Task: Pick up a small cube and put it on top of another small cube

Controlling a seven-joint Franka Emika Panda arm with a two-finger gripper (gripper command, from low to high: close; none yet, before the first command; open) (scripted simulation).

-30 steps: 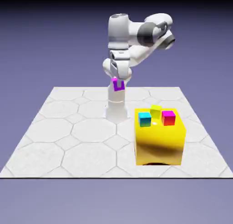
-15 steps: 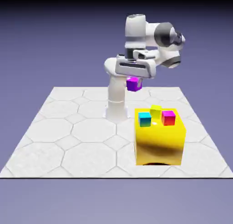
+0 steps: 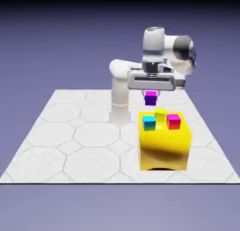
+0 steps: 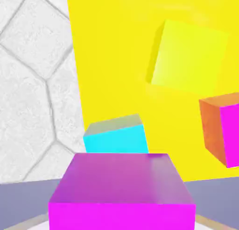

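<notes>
Carried cube above and behind the stack targets.
I note the tool [image 3: 150,93] clamped on the small cube [image 3: 150,98]; the yellow cube [image 3: 161,114] lies just below, slightly toward the exterior view's right.

Everything's looking evenly lit and sharp, no blur or glare going on. The backdrop [image 3: 56,33] is fading to black along the exterior view's top edge, and the big yellow block [image 3: 164,148] is showing a soft sheen with a dark shadow under its base.

Three cubes sit on the big block [image 3: 165,148], which stands on the table [image 3: 70,141] at the exterior view's right. The small cube [image 3: 150,98] hangs above them, apart.
</notes>
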